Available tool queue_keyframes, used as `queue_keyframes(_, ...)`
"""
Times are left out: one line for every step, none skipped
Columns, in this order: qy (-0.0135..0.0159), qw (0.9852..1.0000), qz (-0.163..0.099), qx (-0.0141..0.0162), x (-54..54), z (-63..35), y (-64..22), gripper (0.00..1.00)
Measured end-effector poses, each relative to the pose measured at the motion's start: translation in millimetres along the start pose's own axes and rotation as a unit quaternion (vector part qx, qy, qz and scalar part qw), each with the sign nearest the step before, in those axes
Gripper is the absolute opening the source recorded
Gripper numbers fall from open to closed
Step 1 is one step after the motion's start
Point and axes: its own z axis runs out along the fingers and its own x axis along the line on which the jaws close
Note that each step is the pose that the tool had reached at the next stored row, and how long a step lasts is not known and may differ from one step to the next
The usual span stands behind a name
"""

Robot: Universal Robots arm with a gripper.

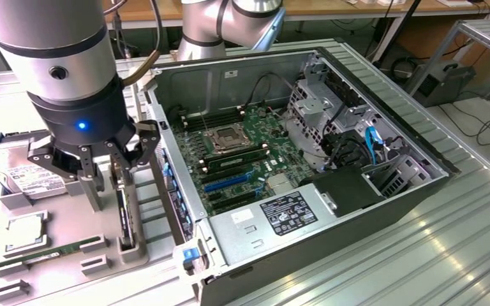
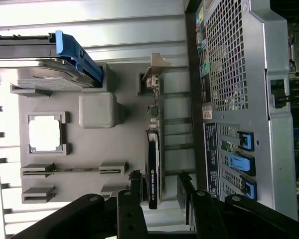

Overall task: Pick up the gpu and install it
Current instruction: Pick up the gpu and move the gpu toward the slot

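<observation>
Your black gripper (image 1: 115, 159) (image 2: 159, 185), part open and empty, flanks the thin black gpu (image 1: 124, 210) (image 2: 153, 159) standing edgewise in a grey tray (image 1: 134, 252) (image 2: 94, 149).

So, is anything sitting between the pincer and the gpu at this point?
Nothing visible. The open pincer hangs in line with the gpu, which stands on edge in the grey holder. One finger is on each side of the card, and the gaps between are bare.
</observation>
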Motion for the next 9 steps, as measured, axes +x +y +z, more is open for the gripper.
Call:
queue_keyframes(0.0000, 1.0000, 0.000, 0.0000, 0.0, 0.6, 0.0, 0.42)
queue_keyframes(0.0000, 1.0000, 0.000, 0.0000, 0.0, 1.1, -0.1, 0.42)
queue_keyframes(0.0000, 1.0000, 0.000, 0.0000, 0.0, 1.8, -0.1, 0.42)
queue_keyframes(0.0000, 1.0000, 0.000, 0.0000, 0.0, 2.3, -0.1, 0.42)
queue_keyframes(0.0000, 1.0000, 0.000, 0.0000, 0.0, 2.9, -0.1, 0.42)
queue_keyframes(0.0000, 1.0000, 0.000, 0.0000, 0.1, 3.5, -0.2, 0.42)
queue_keyframes(0.0000, 1.0000, 0.000, 0.0000, 0.1, 3.9, -0.2, 0.42)
queue_keyframes(0.0000, 1.0000, 0.000, 0.0000, 0.1, 4.6, -0.2, 0.42)
queue_keyframes(0.0000, 1.0000, 0.000, 0.0000, 0.1, 5.1, -0.2, 0.42)
